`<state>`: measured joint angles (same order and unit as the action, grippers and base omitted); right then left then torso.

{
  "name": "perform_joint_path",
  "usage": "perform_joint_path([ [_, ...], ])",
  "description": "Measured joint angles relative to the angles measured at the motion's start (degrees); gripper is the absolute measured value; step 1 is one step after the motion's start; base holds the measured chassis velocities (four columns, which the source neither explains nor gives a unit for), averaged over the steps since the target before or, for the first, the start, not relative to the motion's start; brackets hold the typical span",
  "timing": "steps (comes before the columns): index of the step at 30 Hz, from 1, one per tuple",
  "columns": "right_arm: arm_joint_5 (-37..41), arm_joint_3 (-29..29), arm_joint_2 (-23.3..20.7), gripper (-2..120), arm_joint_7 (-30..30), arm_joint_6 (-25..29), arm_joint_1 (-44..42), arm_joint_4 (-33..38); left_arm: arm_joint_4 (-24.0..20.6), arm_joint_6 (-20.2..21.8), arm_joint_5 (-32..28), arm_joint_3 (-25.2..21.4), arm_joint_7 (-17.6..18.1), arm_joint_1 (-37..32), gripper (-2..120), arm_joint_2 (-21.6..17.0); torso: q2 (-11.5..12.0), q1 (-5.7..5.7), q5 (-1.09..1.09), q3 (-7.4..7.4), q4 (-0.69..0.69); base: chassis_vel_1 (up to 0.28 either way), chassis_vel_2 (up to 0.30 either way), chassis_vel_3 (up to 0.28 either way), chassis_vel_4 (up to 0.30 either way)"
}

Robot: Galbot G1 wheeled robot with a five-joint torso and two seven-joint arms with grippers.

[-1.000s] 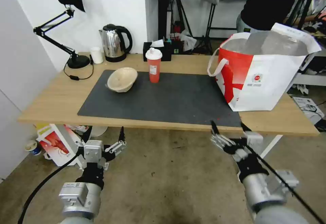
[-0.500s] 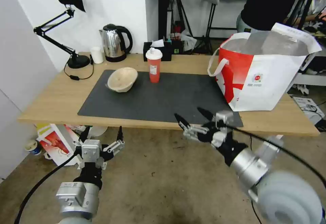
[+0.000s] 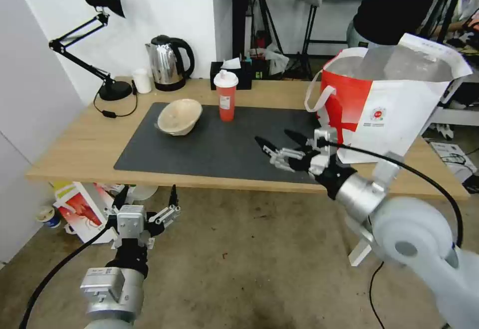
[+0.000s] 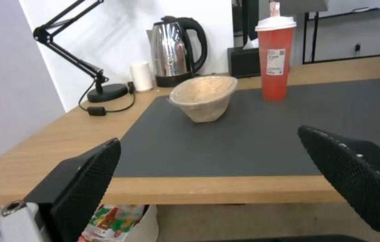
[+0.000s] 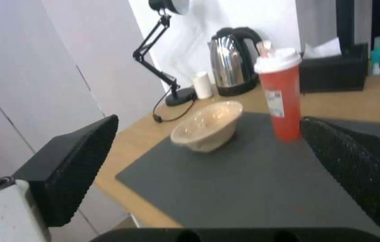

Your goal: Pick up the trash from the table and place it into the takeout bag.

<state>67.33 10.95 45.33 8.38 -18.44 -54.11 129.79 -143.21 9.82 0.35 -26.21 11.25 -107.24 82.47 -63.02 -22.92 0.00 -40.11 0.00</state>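
On the table's (image 3: 80, 144) dark mat stand two pieces of trash: a tilted beige bowl (image 3: 178, 116) (image 4: 204, 97) (image 5: 208, 129) and, just right of it, a tall red cup (image 3: 226, 95) (image 4: 274, 57) (image 5: 282, 95) with a white lid. The takeout bag (image 3: 386, 104), white and red with foil lining, stands open at the table's right end. My right gripper (image 3: 277, 140) hovers open over the mat's front right part, pointing toward the cup and bowl, left of the bag. My left gripper (image 3: 146, 197) waits open in front of the table's front edge.
A steel kettle (image 3: 168, 63), a small white cup (image 3: 142, 81), a black desk lamp (image 3: 102, 45) and a black tissue box (image 3: 231, 74) line the table's back. A smaller printed bag (image 3: 82, 209) lies on the floor under the left end. A person stands behind the takeout bag.
My right arm has risen from in front of the table's front edge and swung left and forward, over the mat. The left gripper has barely moved.
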Motion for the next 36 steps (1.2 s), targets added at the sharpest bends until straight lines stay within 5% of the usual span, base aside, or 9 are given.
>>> perform_joint_path([
  [17, 1.2, -16.8, 7.1, 100, 5.5, -3.0, 25.2, -15.9, 0.5, 0.0, 0.4, -1.1, 0.0, 0.1, 99, 0.5, 0.0, 0.00, -0.02, 0.00, 0.02, 0.000, 0.000, 0.000, 0.000],
  [36, 0.9, -25.2, 12.4, 100, 9.1, -5.7, 36.1, -25.9, 1.9, 0.0, 0.4, -0.9, 0.2, 0.9, 99, 0.5, 0.0, 0.00, -0.01, 0.00, 0.01, 0.000, 0.000, 0.000, 0.000],
])
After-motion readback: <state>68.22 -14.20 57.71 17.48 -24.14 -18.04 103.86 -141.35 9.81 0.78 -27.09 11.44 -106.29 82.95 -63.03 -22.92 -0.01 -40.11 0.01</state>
